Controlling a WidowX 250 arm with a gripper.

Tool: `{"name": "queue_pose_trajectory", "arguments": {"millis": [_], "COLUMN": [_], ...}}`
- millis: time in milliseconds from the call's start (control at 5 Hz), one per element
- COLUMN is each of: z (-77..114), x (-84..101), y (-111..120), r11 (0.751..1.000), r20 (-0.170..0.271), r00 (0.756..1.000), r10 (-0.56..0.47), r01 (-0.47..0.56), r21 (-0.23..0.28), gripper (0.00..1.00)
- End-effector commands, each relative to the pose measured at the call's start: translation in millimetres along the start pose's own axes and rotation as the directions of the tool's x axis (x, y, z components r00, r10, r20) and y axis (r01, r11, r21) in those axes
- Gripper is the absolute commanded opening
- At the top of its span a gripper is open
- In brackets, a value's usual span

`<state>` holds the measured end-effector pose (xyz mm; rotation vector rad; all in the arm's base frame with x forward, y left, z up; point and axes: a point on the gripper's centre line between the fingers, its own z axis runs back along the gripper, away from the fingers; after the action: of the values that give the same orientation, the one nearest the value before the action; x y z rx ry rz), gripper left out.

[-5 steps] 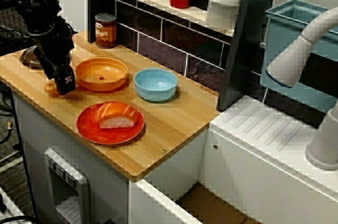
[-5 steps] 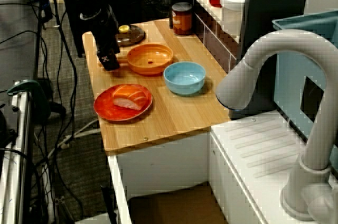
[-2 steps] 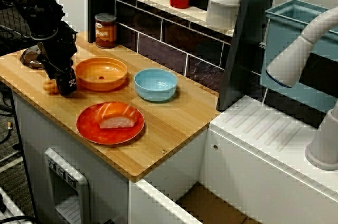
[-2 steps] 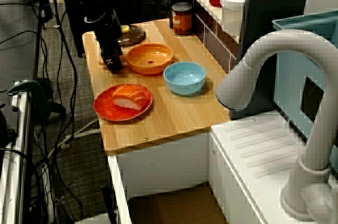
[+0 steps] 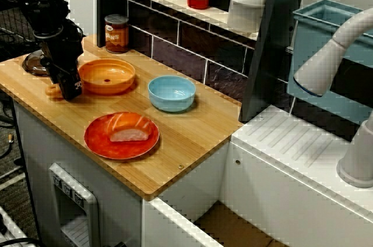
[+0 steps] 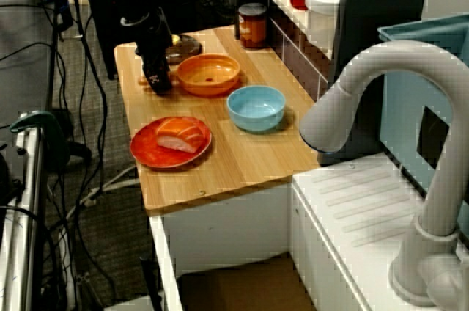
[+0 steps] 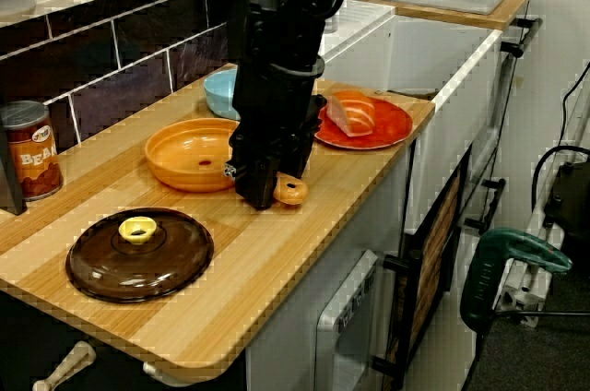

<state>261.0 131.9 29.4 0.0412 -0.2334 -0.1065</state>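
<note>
Standing straight down on the long wooden counter (image 5: 192, 130), the black robot gripper (image 5: 71, 88) is right beside the round orange plastic pan (image 5: 106, 76) in the view facing the shelf. A bit of the pan's orange handle (image 5: 53, 90) pokes out past the gripper. The pan sits near the back of the counter. A small blue bowl (image 5: 171, 92) is just beside it. A flat red plate (image 5: 99, 139) with a piece of toy fish (image 5: 129, 130) is nearer the front edge.

In the view past the grey tap (image 6: 381, 98), the gripper (image 6: 160, 83) touches the left side of the pan (image 6: 208, 75). The fingers are too dark to see here.

In the view along the counter, the gripper (image 7: 253, 190) comes down between the pan (image 7: 189, 153) and the ring end of the handle (image 7: 293, 192). Its fingers are squeezed on the handle. The pan lies flat on the wood. A round brown lid with a yellow knob (image 7: 138, 257) lies near it, and a bean can (image 7: 28, 149) stands by the dark tile wall.
</note>
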Motion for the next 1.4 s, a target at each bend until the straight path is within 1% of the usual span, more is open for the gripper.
{"name": "queue_pose_trajectory", "arguments": {"millis": [0,200,400,600,800,1000,1200], "z": [31.2,43.3,44.2,48.2,55.0,62.2,69.0], "x": [1.0,1.3,2.6,3.0,3.3,5.0,6.4], "y": [39.5,41.9,38.1,31.2,23.8,16.5,10.2], "r11": [1.000,1.000,0.995,0.982,0.967,0.952,0.939], "r20": [0.052,0.088,0.108,0.139,0.167,0.192,0.207], "r00": [0.998,0.996,0.994,0.990,0.985,0.980,0.976], "r10": [0.019,0.009,0.004,-0.007,-0.032,-0.053,-0.065], "r01": [-0.018,-0.011,-0.015,-0.019,-0.011,-0.008,-0.011], "r21": [-0.025,0.019,0.103,0.187,0.253,0.305,0.344], "gripper": [0.00,0.00,0.00,0.00,0.00,0.00,0.00]}}
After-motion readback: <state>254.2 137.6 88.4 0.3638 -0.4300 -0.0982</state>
